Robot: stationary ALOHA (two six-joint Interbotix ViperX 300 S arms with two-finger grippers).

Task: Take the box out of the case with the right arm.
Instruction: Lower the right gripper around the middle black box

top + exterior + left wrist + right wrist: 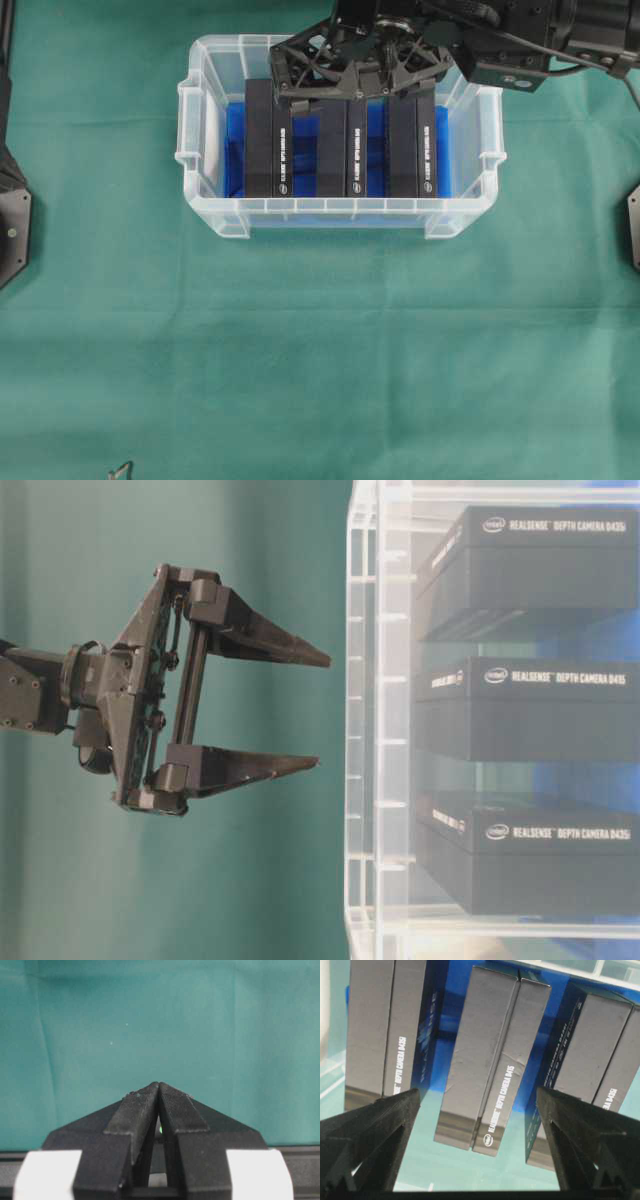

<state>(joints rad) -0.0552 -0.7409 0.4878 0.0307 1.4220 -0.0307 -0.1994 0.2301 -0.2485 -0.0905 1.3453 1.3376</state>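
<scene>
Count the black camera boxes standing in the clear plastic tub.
3. In the overhead view, one black rectangular box stands at the left of the clear plastic tub, one in the middle and one at the right. The right end effector covers their far ends.

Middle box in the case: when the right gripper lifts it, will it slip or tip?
The middle box looks like stiff matte cardboard, so probably grippy. It stands narrow on edge, so it could tilt if pinched off-centre. The right gripper is open above it; neighbouring boxes sit apart.
</scene>
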